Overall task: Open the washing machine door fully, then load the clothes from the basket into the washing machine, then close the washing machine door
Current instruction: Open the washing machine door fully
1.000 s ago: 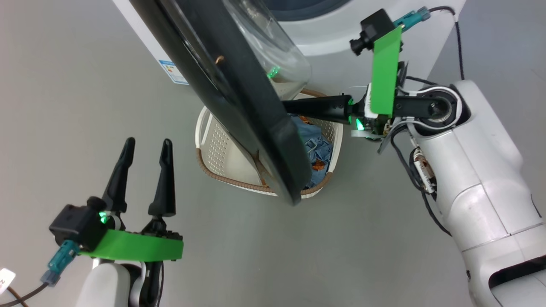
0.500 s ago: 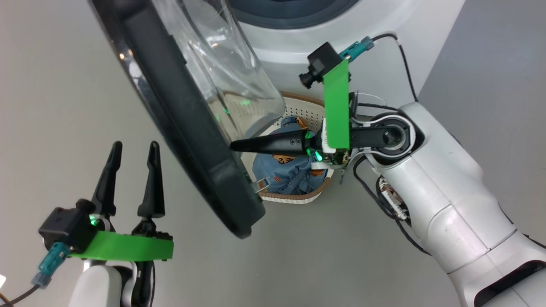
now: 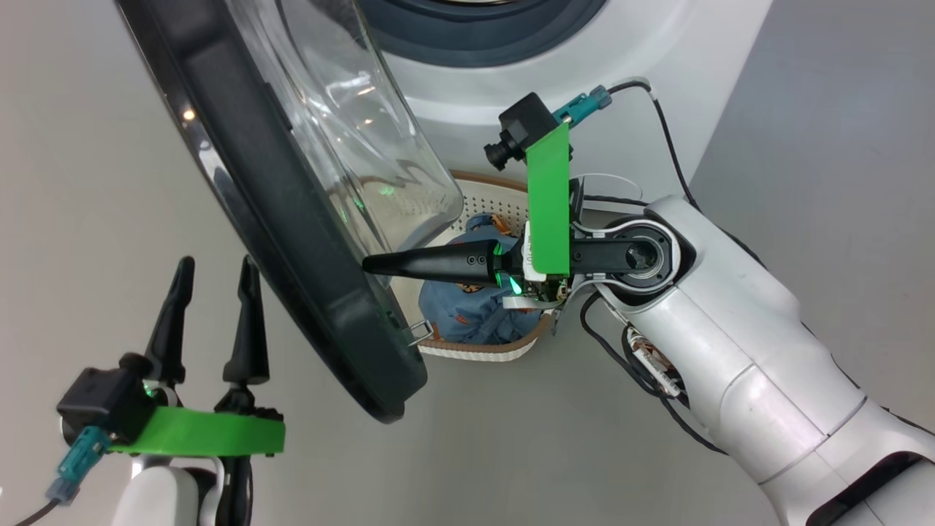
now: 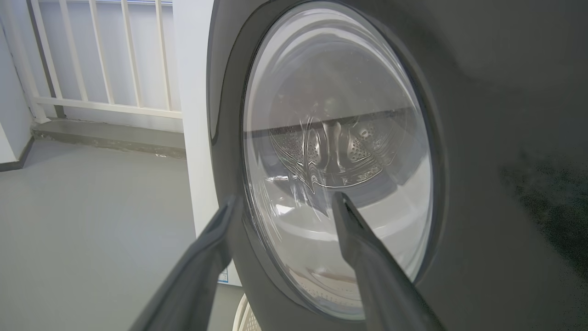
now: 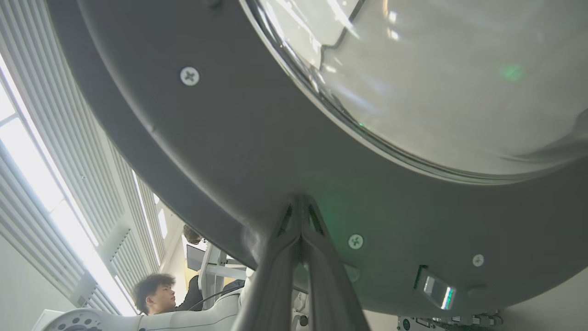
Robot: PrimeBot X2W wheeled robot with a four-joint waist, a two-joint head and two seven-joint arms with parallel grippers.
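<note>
Washing machine: the white box stands on the grey floor, its grey rubber mouth uncovered. It is rigid metal with no part to grip.
Door: the door stands swung out to the left of the opening. It has a glossy black outer rim, a matte grey inner face dotted with screws, and a bulging clear glass bowl at the centre.
Door handling: it is probably stiff and fairly heavy, and it turns only on its hinge. The gloss looks slippery, so pushing on the flat inner rim seems better than on the glass.
Basket: the cream perforated plastic basket with a brown woven-look rim sits on the floor below the opening, partly behind the door's lower edge. It is likely light and easily nudged.
Clothes: a soft blue bundle with orange prints lies in the basket. It is limp and light, best pinched at a raised fold.
Right gripper: the right gripper has its fingers pressed together and holds nothing. Its tips rest against the door's inner rim, above the clothes.
Left gripper: the left gripper is spread wide and empty, just beside the door's outer face.
</note>
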